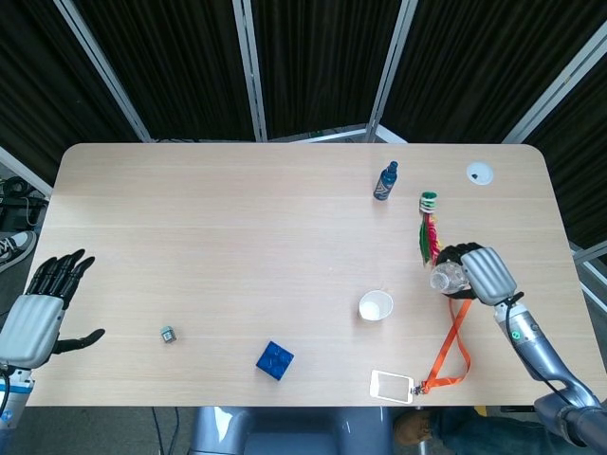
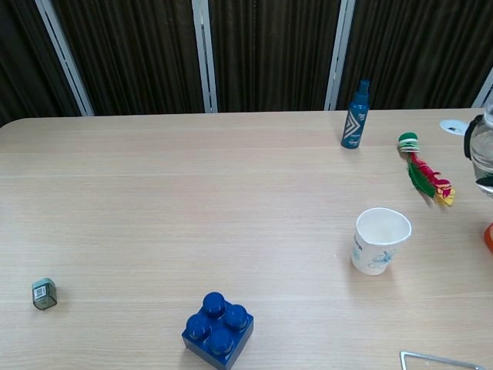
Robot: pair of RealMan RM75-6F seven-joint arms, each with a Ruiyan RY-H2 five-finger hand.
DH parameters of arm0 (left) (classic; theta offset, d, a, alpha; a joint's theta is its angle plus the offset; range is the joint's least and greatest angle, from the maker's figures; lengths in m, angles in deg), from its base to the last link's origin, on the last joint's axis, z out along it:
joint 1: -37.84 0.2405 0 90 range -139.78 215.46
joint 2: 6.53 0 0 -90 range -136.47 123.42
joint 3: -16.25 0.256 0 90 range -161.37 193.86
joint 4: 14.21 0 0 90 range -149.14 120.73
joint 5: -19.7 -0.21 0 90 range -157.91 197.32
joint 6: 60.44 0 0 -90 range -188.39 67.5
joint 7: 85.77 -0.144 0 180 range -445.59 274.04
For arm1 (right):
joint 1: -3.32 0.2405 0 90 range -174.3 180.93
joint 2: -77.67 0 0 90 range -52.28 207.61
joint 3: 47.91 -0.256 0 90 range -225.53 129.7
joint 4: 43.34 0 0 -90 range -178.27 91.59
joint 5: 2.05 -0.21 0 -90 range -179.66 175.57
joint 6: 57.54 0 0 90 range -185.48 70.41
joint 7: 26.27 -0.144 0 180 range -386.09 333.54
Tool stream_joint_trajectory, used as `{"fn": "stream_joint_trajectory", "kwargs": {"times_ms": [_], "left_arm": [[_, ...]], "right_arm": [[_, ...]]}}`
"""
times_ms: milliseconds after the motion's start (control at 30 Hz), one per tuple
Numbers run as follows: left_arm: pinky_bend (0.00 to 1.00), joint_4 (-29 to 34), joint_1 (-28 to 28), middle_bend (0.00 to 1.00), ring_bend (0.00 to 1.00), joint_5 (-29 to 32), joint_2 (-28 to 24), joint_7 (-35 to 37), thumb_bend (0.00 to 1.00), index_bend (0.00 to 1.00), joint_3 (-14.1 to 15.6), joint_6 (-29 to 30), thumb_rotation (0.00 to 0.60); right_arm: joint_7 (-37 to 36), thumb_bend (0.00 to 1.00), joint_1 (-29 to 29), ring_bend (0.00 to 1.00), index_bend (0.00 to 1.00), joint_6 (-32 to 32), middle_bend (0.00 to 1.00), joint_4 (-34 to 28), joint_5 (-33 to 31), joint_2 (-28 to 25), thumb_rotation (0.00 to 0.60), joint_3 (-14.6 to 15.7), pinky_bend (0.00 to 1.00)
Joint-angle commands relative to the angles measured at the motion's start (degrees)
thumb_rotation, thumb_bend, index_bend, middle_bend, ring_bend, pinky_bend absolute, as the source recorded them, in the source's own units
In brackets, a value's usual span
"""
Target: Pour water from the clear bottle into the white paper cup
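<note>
Clear bottle point(image 1: 448, 277) is in your right hand point(image 1: 476, 273), lifted off the desk point(image 1: 237, 237) and held to the right of the white paper cup point(image 1: 376, 306). In the head view the fingers wrap around the bottle body, so this hand is clamped on it. In the chest view only a small part of the bottle point(image 2: 483, 150) shows at the right edge, so I cannot tell there how much it is tilted. From above the bottle looks leaned, with its mouth toward the cup, but it is not over the cup; there is a clear gap between them.

The cup stands upright on the desk, open side up, and I see no water in it. My judgement is that you are in the carrying step, between lifting and pouring.

The next move calls for bringing the bottle to the left, until its mouth is above the cup rim, and only then tilting more. The paper cup is light, so I think touching it with the bottle may push it over. The orange lanyard point(image 1: 450, 353) and the coloured feather toy point(image 1: 428, 230) lie near your right hand; keep away from them.

Your left hand point(image 1: 36, 311) hovers above the far left edge of the desk, fingers spread, holding nothing.
</note>
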Motion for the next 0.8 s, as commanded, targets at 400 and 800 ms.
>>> {"fn": "stream_joint_trajectory", "kwargs": {"times_ms": [400, 800], "left_arm": [[0.0, -0.6, -0.7, 0.0, 0.0, 0.7, 0.9, -1.4, 0.0, 0.0, 0.2, -1.8, 0.6], [0.0, -1.4, -1.3, 0.0, 0.0, 2.2, 2.1, -2.7, 0.0, 0.0, -0.1, -3.0, 0.6]], "right_arm": [[18.1, 0.57, 2.4, 0.47, 0.5, 6.6, 0.57, -0.7, 1.5, 0.8, 0.6, 1.9, 0.43], [27.0, 0.65, 3.1, 0.47, 0.49, 10.1, 0.57, -3.4, -1.0, 1.0, 0.6, 0.7, 0.45]]}}
